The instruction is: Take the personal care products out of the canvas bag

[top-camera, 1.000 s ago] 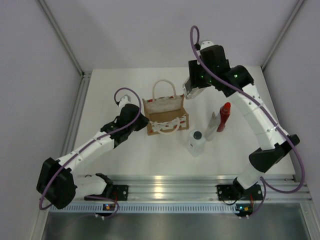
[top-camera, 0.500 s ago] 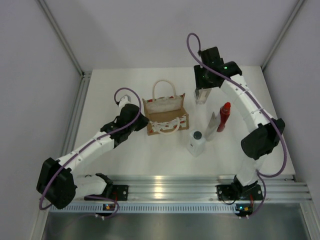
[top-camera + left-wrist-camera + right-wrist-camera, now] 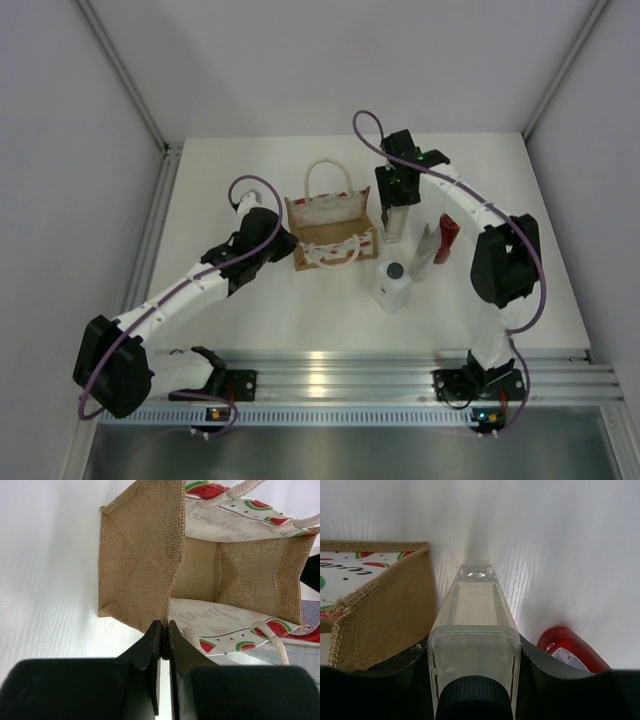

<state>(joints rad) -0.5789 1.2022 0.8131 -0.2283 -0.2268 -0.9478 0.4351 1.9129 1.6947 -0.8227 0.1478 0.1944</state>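
The canvas bag [image 3: 330, 228] stands open at mid-table, its inside showing bare burlap in the left wrist view [image 3: 240, 570]. My left gripper [image 3: 164, 630] is shut on the bag's left side wall edge. My right gripper [image 3: 393, 215] is shut on a clear bottle with a dark cap [image 3: 474, 645], held just right of the bag with its base at the table. The red bottle [image 3: 447, 236] and the pale tapered tube [image 3: 424, 252] lie to the right. A white bottle with a dark cap [image 3: 393, 284] stands in front of the bag.
White walls and metal posts enclose the table [image 3: 230, 300]. An aluminium rail [image 3: 330, 375] runs along the near edge by the arm bases. The red bottle [image 3: 570, 647] lies close beside my right gripper.
My right arm has come down and left from the far side with the clear bottle, lowering it to the table beside the bag. The left arm and bag have not moved.
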